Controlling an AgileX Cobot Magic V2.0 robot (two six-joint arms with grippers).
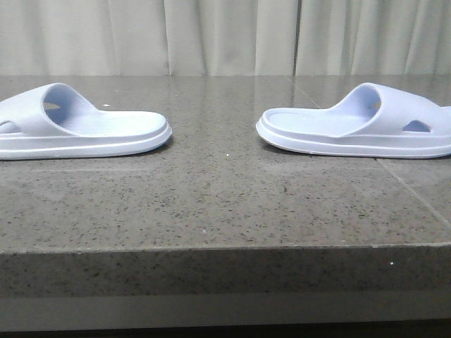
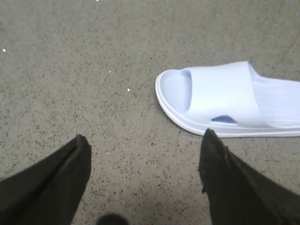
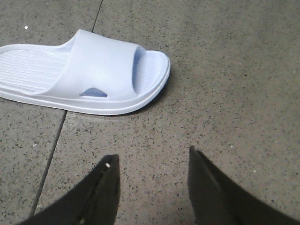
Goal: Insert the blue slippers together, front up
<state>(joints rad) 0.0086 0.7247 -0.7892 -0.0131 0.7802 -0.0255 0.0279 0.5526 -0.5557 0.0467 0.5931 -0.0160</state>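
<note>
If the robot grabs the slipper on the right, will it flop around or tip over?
Probably not much. The right slipper has a thick sole, so it likely stays fairly stiff. It looks like light foam, and it lies flat on the stone table, so a push would probably slide it rather than tip it.

Two pale lavender-blue foam slides, both sole-down & flat on the counter point(image 1: 225, 211), well apart. Left slipper point(image 1: 77, 127) at counter's left side, cut off by the frame edge. Right slipper point(image 1: 359, 127) at counter's right side, also partly cut off. Each w/ thick sole, ribbed footbed, wide strap w/ oval side hole. Their near ends face each other across the counter's middle.
</note>
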